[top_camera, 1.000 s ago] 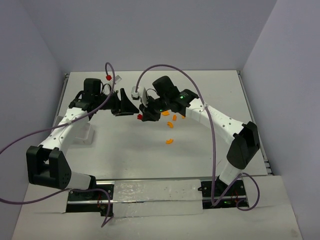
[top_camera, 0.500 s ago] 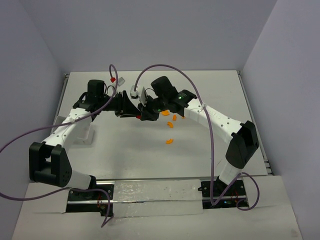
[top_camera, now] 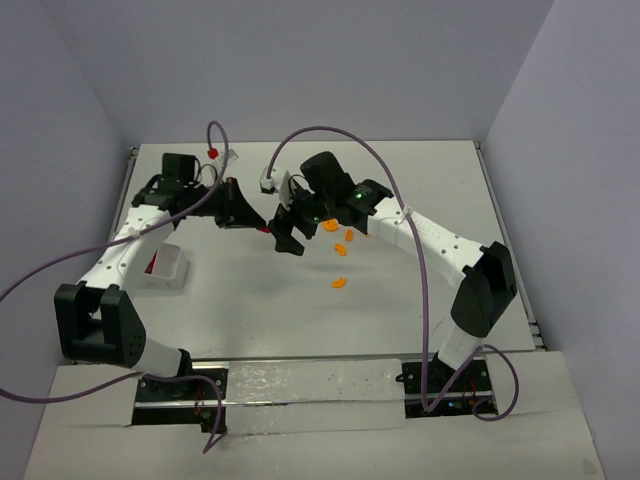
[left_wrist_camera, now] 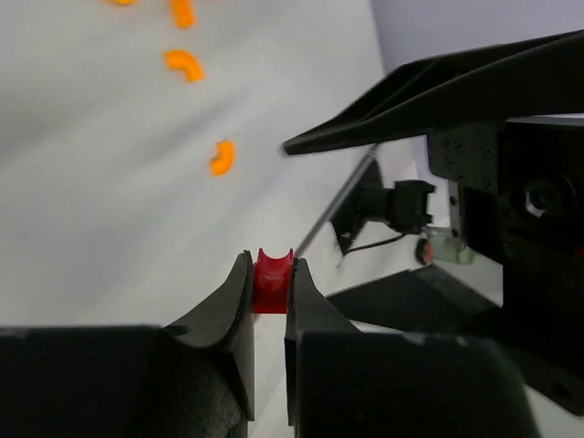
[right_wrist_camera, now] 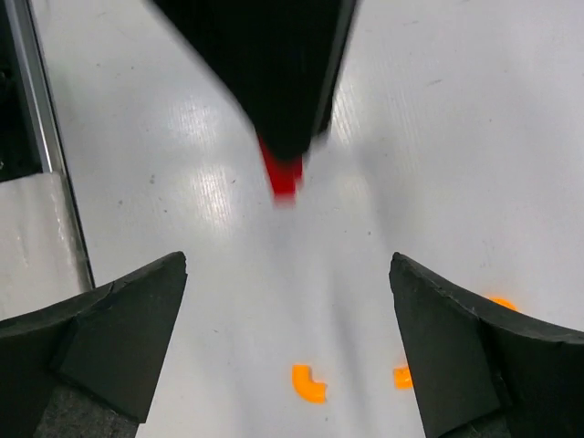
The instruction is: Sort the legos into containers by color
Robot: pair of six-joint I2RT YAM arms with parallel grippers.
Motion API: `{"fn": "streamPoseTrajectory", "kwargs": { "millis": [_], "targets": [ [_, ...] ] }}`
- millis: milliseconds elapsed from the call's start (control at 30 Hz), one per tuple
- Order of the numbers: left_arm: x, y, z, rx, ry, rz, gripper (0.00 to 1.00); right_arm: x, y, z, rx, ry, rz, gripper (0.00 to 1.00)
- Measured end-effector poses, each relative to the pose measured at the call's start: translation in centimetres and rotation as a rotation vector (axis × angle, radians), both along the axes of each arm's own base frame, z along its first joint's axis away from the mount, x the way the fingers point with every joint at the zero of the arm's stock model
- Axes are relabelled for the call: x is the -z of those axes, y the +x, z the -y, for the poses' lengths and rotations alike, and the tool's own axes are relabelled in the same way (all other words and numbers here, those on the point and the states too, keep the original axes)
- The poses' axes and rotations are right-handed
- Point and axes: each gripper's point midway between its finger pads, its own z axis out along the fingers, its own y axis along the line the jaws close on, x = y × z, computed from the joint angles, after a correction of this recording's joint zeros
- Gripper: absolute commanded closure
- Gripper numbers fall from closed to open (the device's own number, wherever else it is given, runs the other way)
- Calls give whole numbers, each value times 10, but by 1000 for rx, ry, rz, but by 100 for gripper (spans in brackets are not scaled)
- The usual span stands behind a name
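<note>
Left gripper (left_wrist_camera: 270, 274): jaws clamped on one red lego (left_wrist_camera: 272, 276), a small piece with a scooped top edge. It is pinched at the very tips of the fingers (left_wrist_camera: 233, 306) and projects just past them. It is held well above the table (top_camera: 250, 310). Right gripper (right_wrist_camera: 287, 265): jaws wide apart, gripping nothing. It points at the left gripper's tip. The right wrist view looks between its own spread fingers (right_wrist_camera: 109, 333) at the red lego, which pokes out below the other arm's black fingers. From the top view the two grippers meet nose to nose near the rear middle of the table, close but apart. Orange curved legos lie loose on the table under and just in front of the right arm. Four are countable from above, the nearest to the bases at (top_camera: 339, 283). White tray (top_camera: 172, 262) sits at the left beside the left forearm, well apart from both grippers. Something red shows at its left end; dividers not resolvable.
</note>
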Motion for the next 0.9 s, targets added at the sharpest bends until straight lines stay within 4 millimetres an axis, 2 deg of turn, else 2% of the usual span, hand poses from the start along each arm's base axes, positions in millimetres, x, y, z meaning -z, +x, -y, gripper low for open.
{"fn": "streamPoseTrajectory", "kwargs": {
  "millis": [100, 233, 267, 367, 567, 700, 900],
  "targets": [
    [-6, 23, -46, -89, 107, 60, 100, 0, 7, 6, 29, 7, -18, 0],
    [-8, 56, -135, -256, 341, 176, 100, 6, 26, 26, 104, 10, -52, 0],
    [-5, 58, -156, -296, 413, 191, 100, 8, 32, 33, 129, 6, -60, 0],
    [10, 50, -201, -362, 611, 194, 96, 15, 50, 55, 210, -5, -82, 0],
    [39, 17, -252, -395, 897, 154, 93, 20, 78, 88, 338, -22, -84, 0],
    [42, 11, -280, -422, 1021, 136, 90, 24, 81, 93, 358, -34, -86, 0],
    [45, 7, -302, -435, 1114, 114, 82, 32, 83, 98, 377, -55, -91, 0]
  ]
}}
